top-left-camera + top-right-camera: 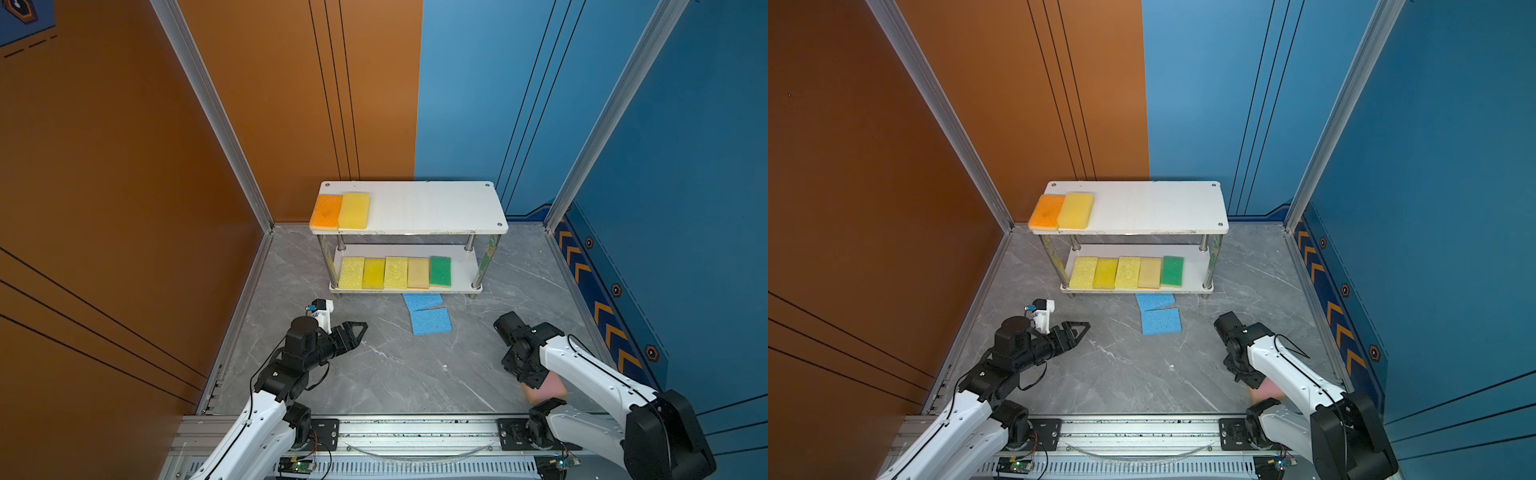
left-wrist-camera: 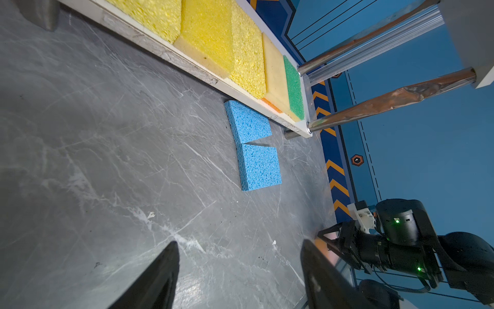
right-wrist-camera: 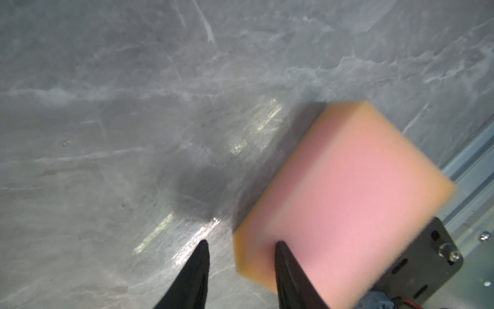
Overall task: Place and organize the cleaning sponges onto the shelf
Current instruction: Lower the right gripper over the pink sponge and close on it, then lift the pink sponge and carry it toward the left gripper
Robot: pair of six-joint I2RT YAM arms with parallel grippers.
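The white shelf (image 1: 436,208) stands at the back. Its top board carries an orange sponge (image 1: 326,212) and a yellow sponge (image 1: 354,210). The lower board holds three yellow sponges (image 1: 373,273), a beige one (image 1: 418,273) and a green-faced one (image 1: 440,271). Two light blue sponges (image 1: 431,321) lie on the floor in front. A pink sponge (image 3: 347,187) lies at the front right. My right gripper (image 3: 242,241) straddles its near edge, one fingertip over the pink face, the other beside it with floor showing between. My left gripper (image 2: 239,242) hovers open and empty at the left.
The floor is grey marble (image 1: 395,365), walled by aluminium posts and orange and blue panels. A metal rail (image 1: 415,428) runs along the front edge, close in front of the pink sponge. The black base plate of the right arm (image 3: 417,262) sits beside that sponge.
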